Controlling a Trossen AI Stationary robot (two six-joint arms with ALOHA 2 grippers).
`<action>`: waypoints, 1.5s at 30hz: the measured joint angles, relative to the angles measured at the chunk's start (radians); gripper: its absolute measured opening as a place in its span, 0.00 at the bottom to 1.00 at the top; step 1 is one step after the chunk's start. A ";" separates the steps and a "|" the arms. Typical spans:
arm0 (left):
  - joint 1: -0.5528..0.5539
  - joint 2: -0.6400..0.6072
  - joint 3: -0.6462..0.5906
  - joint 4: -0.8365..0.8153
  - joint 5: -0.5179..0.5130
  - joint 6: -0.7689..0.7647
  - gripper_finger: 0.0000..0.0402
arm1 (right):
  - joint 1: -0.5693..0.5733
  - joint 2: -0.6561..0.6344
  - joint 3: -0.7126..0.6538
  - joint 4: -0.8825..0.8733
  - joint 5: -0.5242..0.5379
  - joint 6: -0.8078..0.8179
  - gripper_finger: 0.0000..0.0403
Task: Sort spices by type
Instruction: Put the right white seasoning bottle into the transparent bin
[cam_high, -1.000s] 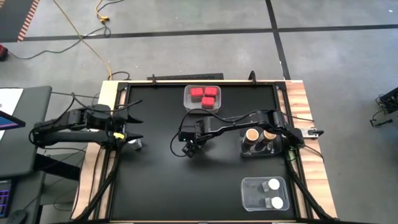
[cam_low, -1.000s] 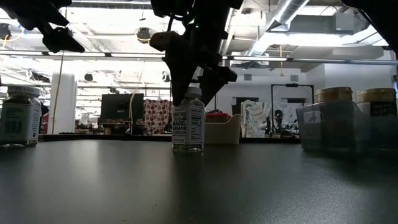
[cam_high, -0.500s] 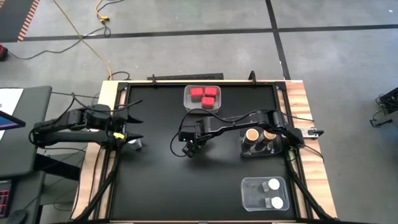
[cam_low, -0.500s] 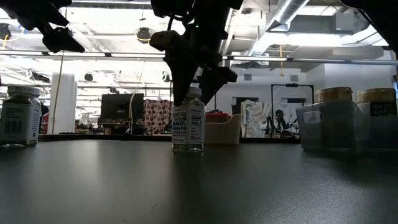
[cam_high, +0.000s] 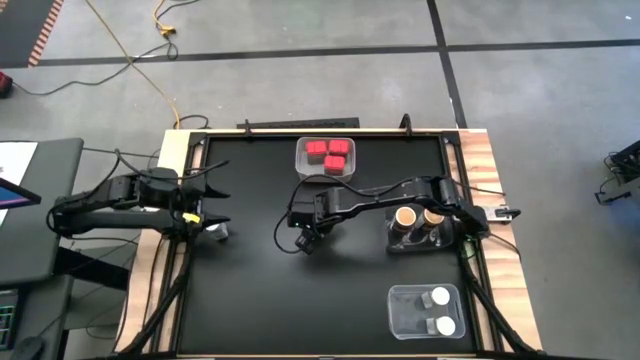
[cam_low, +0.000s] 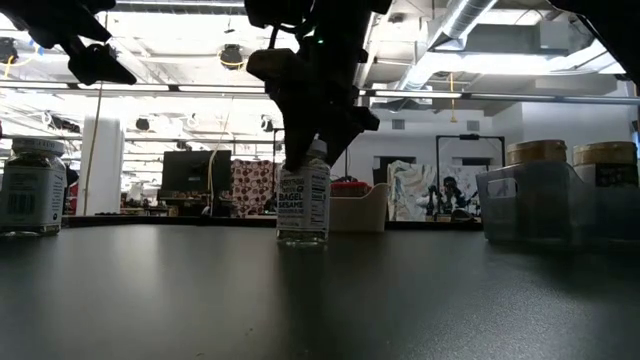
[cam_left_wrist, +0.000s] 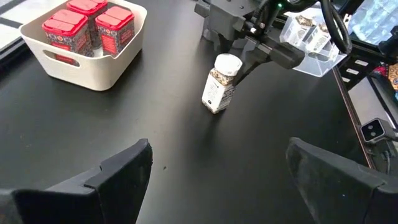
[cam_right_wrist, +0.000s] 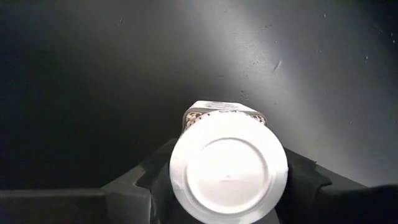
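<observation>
On a black counter (cam_high: 330, 290), the right claw (cam_low: 313, 150) pinches the lid of a white-lidded jar (cam_left_wrist: 220, 83) standing mid-counter; the left claw (cam_high: 208, 210) waits spread at the edge. So high a grip could tip or drop the jar when lifted.

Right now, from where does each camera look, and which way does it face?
High: above, straight down; both arms, white bin.
Low: table height, level; right gripper over white-lidded jar.
Left wrist: forward past left gripper to that jar.
Right wrist: down on the jar's lid between its fingers.
All but high share this jar.
</observation>
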 joint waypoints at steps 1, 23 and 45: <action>0.000 0.000 0.000 0.000 0.000 0.000 0.88 | 0.002 -0.005 0.000 -0.008 0.000 -0.005 0.55; 0.000 0.103 0.000 0.010 -0.085 -0.052 0.88 | 0.479 -0.412 0.000 -0.391 0.183 0.140 0.55; -0.127 0.274 0.000 0.281 -0.084 -0.128 0.88 | 0.883 -0.414 -0.224 -0.404 0.180 0.402 0.55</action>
